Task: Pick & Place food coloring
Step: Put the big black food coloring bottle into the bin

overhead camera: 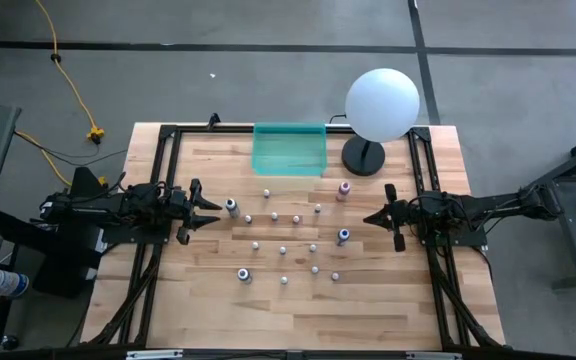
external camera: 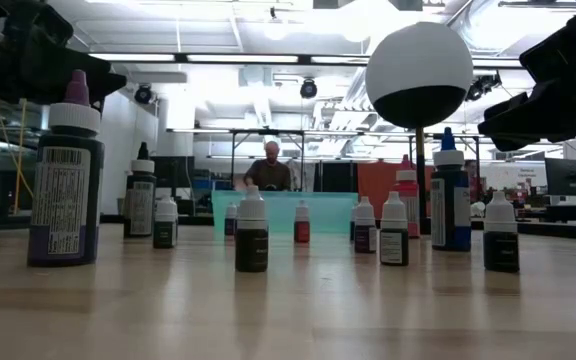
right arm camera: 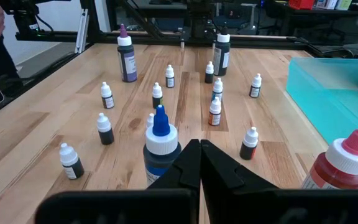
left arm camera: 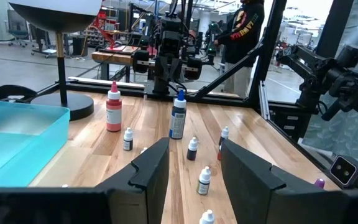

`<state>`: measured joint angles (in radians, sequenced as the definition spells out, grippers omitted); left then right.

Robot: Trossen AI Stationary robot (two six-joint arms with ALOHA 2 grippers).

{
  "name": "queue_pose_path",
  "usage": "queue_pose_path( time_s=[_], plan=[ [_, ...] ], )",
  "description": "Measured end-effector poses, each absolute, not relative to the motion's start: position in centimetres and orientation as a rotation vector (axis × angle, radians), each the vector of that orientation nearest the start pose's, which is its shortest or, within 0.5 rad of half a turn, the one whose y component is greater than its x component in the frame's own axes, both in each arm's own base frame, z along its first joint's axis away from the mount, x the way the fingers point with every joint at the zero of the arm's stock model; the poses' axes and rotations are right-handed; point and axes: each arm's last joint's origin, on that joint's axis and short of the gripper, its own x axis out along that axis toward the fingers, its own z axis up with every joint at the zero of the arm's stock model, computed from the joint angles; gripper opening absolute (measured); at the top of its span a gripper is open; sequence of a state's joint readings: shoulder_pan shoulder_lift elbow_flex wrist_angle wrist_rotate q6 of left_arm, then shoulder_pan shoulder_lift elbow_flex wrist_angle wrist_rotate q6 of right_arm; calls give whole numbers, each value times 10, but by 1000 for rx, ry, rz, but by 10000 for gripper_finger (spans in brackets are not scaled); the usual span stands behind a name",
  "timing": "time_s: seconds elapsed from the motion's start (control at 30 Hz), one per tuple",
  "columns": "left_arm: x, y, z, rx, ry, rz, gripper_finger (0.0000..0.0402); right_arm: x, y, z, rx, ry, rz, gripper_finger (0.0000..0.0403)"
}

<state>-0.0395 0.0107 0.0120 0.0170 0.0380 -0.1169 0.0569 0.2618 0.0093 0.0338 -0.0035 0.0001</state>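
The food coloring is several tiny white-capped bottles (overhead camera: 283, 250) standing upright on the wooden table, with a few larger ones: dark (overhead camera: 231, 207), pink (overhead camera: 344, 190), blue (overhead camera: 343, 237) and purple (overhead camera: 244, 274). My left gripper (overhead camera: 213, 210) hovers open at the left of the group, its tips close to the dark bottle. In its wrist view the gripper (left arm camera: 194, 168) frames the small bottles ahead. My right gripper (overhead camera: 368, 217) is shut at the right of the group. In the right wrist view the gripper (right arm camera: 201, 165) has the blue-capped bottle (right arm camera: 160, 146) just in front of it.
A translucent teal tray (overhead camera: 288, 148) sits at the table's far edge. Right of it stands a white globe lamp (overhead camera: 381, 105) on a black round base (overhead camera: 363, 157). Black frame rails run along both table sides. A person (external camera: 268, 170) shows in the room beyond.
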Motion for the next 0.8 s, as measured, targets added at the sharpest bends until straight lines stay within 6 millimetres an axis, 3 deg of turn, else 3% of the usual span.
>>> queue_pose_path(
  time_s=[0.47, 0.6, 0.8],
  plan=[
    [96, -2, 175, -117, -1, 11, 140, 111, 6, 148, -6, 219, 60, 0],
    [91, 1, 193, -112, 43, 128, 140, 111, 6, 148, -6, 219, 60, 0],
    [93, 1, 231, -100, 148, 145, 140, 111, 6, 148, -6, 219, 60, 0]
  ],
)
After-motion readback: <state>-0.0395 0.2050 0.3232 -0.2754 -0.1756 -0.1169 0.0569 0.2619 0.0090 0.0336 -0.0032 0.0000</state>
